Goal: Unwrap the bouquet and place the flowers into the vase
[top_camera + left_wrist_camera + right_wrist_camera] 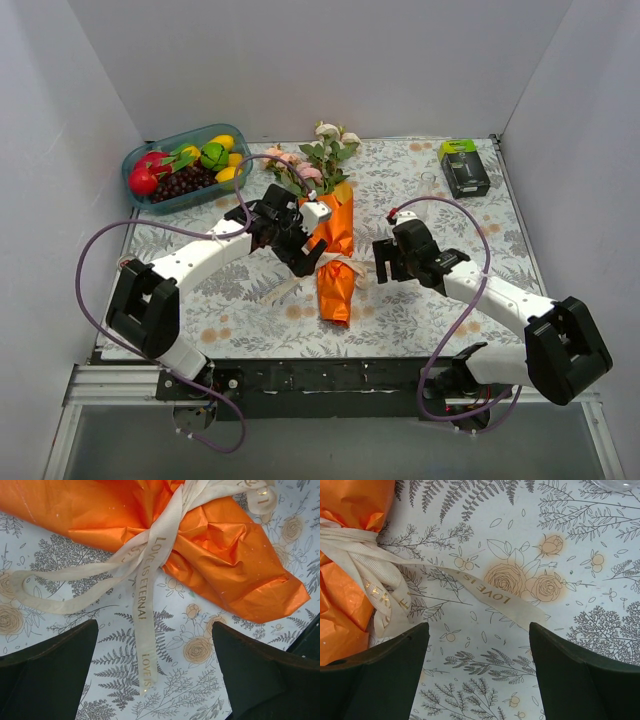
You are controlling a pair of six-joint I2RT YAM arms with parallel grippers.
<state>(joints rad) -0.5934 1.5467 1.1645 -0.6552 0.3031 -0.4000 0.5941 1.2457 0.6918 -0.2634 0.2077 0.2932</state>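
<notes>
Both left hand [154, 625] and right hand [479, 626] gape over crinkly orange paper [225, 570] and ribbed ribbon [165, 535].

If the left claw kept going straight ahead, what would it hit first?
Probably the cream printed ribbon tail on the floral tablecloth, ahead of the open left gripper; the crinkly orange paper wrapper lies beyond, though depth is unclear.

Robot lab test cell — white panels [300, 60] box in the table [440, 310] beyond the left gripper [303, 258] and right gripper [384, 262]; aluminium rail [110, 383] along the table's near edge.
</notes>
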